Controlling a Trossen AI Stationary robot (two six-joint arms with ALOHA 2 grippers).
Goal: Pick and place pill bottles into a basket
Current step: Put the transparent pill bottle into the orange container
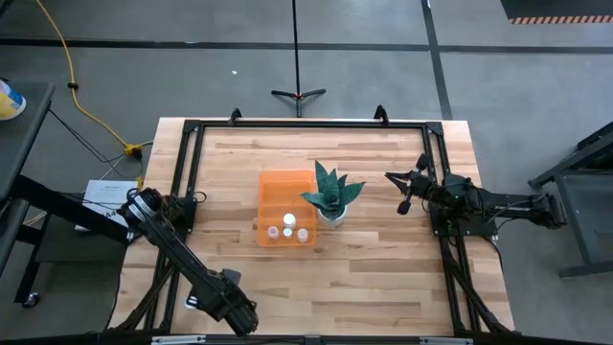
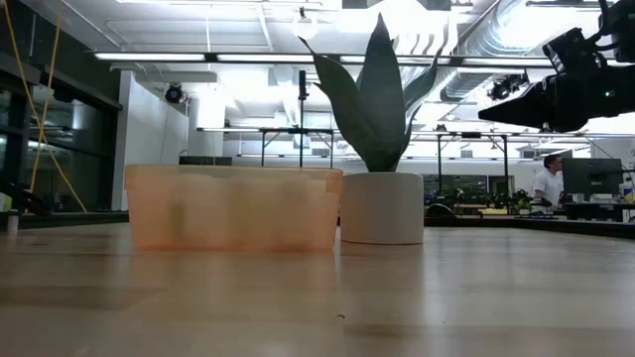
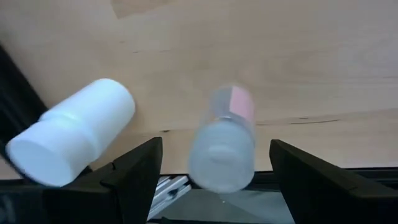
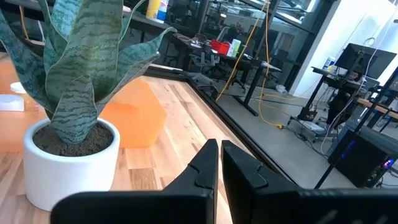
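The orange basket (image 1: 285, 196) stands mid-table and holds four small pill bottles (image 1: 289, 220). My left gripper (image 1: 247, 318) is at the table's near edge, open. In the left wrist view its fingers (image 3: 134, 177) stand on either side of a translucent pill bottle (image 3: 224, 146) without touching it. That bottle stands on the wood with its end toward the camera. A white-capped pill bottle (image 3: 71, 137) stands upright just beyond one finger. My right gripper (image 1: 404, 192) is shut and empty above the table, right of the plant; it also shows in its wrist view (image 4: 219, 165).
A white pot with a teal spiky plant (image 1: 331, 199) stands against the basket's right side and also shows in the low view (image 2: 382, 203). A black metal frame (image 1: 306, 123) runs round the table top. A person (image 2: 546, 183) is in the room far behind.
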